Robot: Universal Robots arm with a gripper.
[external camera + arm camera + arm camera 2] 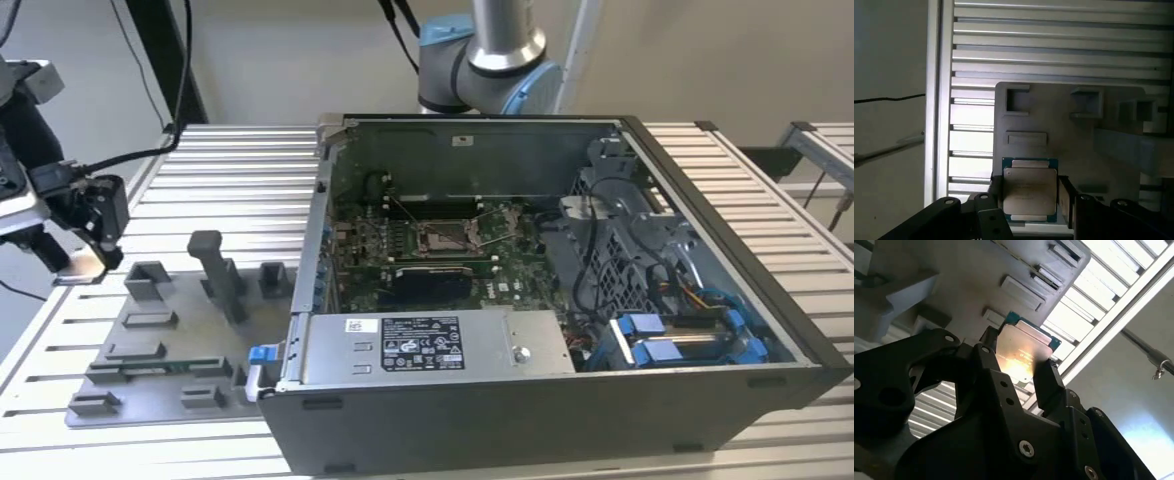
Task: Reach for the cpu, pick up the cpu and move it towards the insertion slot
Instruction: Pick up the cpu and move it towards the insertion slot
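Note:
In both wrist views the cpu (1024, 347) (1030, 185), a flat square chip with a pale silver top and a thin green rim, sits between my black fingers. My gripper (1019, 362) (1030, 192) is shut on its two opposite edges. In the exterior view my gripper (87, 235) hangs at the exterior view's left, above the left end of the grey fixture tray (174, 340). The insertion slot (447, 237), a square socket with a silver frame, lies on the motherboard inside the open computer case, well to the right of my gripper.
The open computer case (534, 300) fills the table's middle and right, with high metal walls, a power supply (420, 345) in front and cables at the right. Upright grey posts (214, 270) stand on the fixture tray. The arm's base (481, 60) rises behind the case.

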